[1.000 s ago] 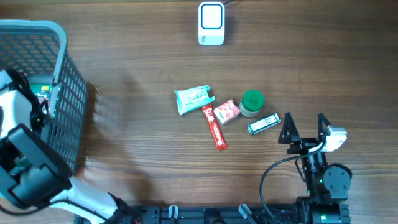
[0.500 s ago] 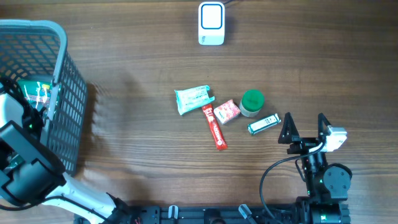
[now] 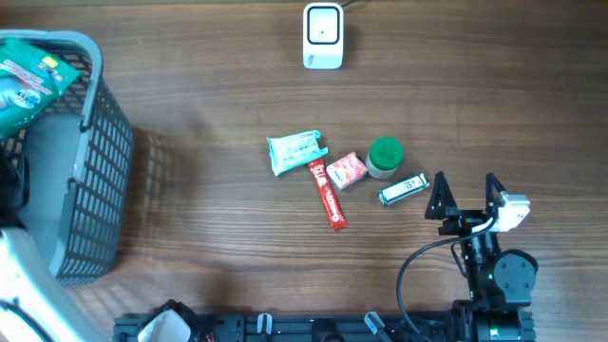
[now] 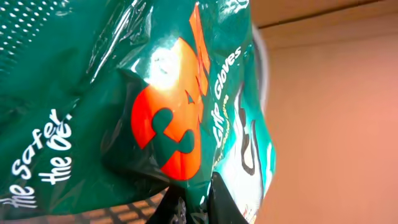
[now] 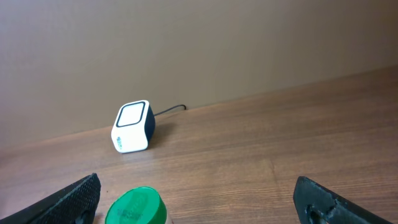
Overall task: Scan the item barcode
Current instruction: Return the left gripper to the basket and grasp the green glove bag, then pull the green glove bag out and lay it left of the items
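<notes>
The left gripper (image 4: 194,209) was clamped shut on the green glove packet (image 3: 28,85) over the basket (image 3: 106,161), the right gripper (image 3: 465,195) gaped wide and empty, and the scanner (image 3: 323,36) sat farthest back.

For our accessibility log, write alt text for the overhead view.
A green packet shows at the far corner of the grey basket on the left of a wooden table. Mid-table lie a pale pouch, red tube, red packet, green-lidded jar and small green cylinder, with a white scanner beyond. The right end effector rests open beside them.
</notes>
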Action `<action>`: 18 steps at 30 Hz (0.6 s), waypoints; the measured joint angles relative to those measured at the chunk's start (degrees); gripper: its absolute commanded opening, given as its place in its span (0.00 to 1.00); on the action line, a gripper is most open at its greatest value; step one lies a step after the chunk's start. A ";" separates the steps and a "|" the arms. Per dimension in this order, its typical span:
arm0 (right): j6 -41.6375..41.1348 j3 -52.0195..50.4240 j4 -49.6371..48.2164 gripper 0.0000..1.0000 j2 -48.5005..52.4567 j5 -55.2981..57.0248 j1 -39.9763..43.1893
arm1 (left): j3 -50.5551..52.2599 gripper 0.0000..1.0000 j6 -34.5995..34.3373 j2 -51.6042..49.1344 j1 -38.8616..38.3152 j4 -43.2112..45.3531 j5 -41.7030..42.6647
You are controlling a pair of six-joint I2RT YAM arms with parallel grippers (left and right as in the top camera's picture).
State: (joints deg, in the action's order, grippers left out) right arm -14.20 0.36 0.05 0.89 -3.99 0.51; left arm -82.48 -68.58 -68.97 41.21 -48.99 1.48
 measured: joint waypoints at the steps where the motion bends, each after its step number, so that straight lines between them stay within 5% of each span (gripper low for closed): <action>1: 0.00 0.00 0.00 1.00 0.00 0.00 0.00 | 0.00 0.04 0.02 2.12 0.00 -0.68 0.11; 5: 0.00 0.00 0.00 1.00 0.00 0.00 0.00 | 0.00 0.04 1.07 9.62 -0.02 -3.23 2.34; 9: 0.00 0.00 -0.04 1.00 0.00 0.00 0.00 | -0.13 0.04 5.99 15.50 -3.74 -14.73 7.02; 18: 0.00 0.00 -0.04 1.00 0.00 0.00 0.00 | 5.20 0.04 15.19 15.19 -28.61 -23.89 4.42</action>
State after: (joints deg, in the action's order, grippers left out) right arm -14.20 0.36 0.01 0.89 -3.99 0.51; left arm -77.28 -53.39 -53.78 12.60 -72.88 5.89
